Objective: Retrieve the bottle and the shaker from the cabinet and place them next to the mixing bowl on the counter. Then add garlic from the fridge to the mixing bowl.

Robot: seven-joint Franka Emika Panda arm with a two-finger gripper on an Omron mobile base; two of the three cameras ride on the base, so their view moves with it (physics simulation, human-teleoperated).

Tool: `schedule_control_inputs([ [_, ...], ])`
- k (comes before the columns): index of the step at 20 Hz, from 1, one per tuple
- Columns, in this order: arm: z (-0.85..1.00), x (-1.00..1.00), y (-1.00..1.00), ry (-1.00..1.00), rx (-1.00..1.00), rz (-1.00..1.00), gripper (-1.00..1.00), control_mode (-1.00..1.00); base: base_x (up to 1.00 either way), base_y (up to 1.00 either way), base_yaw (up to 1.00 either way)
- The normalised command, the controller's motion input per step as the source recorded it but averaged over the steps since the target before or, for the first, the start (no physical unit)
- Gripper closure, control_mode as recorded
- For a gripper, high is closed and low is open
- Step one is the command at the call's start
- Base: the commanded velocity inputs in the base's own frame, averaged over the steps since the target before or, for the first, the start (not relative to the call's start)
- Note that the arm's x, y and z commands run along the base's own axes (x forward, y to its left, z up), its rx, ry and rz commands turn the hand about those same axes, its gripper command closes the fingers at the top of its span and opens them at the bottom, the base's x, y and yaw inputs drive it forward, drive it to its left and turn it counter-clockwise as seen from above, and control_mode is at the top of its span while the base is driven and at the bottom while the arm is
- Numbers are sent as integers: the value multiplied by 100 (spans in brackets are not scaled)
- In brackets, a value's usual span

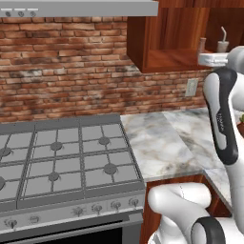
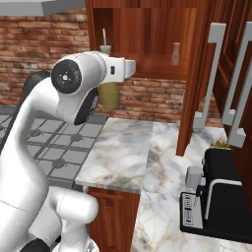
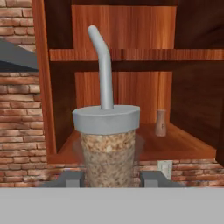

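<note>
My gripper (image 3: pixel 112 179) is shut on the bottle (image 3: pixel 107 144), holding it by the neck in front of the open cabinet (image 3: pixel 122 30). Between the fingertips rises its speckled brown stopper, with a grey cap and a bent pale spout. In the right base view the bottle's olive rounded body (image 2: pixel 109 96) hangs under the hand, off the counter (image 2: pixel 123 152), and cap and spout rise above the hand. The left base view shows the bottle's cap (image 1: pixel 222 45). The shaker (image 3: pixel 161 122) (image 2: pixel 175 54) (image 1: pixel 202 45) stands on the shelf at the back right. Mixing bowl, garlic and fridge are out of view.
A gas stove (image 1: pixel 57 157) adjoins the counter (image 1: pixel 157 138) on the left. A black coffee machine sits at the counter's right end. The open cabinet door and tall cabinets with grey handles (image 2: pixel 211 74) close off the right side. A dark sliver with green (image 1: pixel 241 124) shows at the edge.
</note>
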Motion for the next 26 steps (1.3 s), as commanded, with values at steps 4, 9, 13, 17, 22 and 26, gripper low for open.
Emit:
schedule_control_inputs([
  [4, 0, -77, 56, 11, 0, 0, 100, -100, 0, 0, 0],
  [9, -2, -62, 61, 13, 0, 0, 100, -100, 0, 0, 0],
  [13, -13, -64, 52, 8, 2, 0, 100, -100, 0, 0, 0],
  [17, -21, -51, 53, 1, 2, 0, 100, -100, 0, 0, 0],
  [22, -9, -11, 45, -1, 3, 0, 100, -100, 0, 0, 0],
  [26, 0, 0, 3, -2, 7, 0, 100, -100, 0, 0, 0],
])
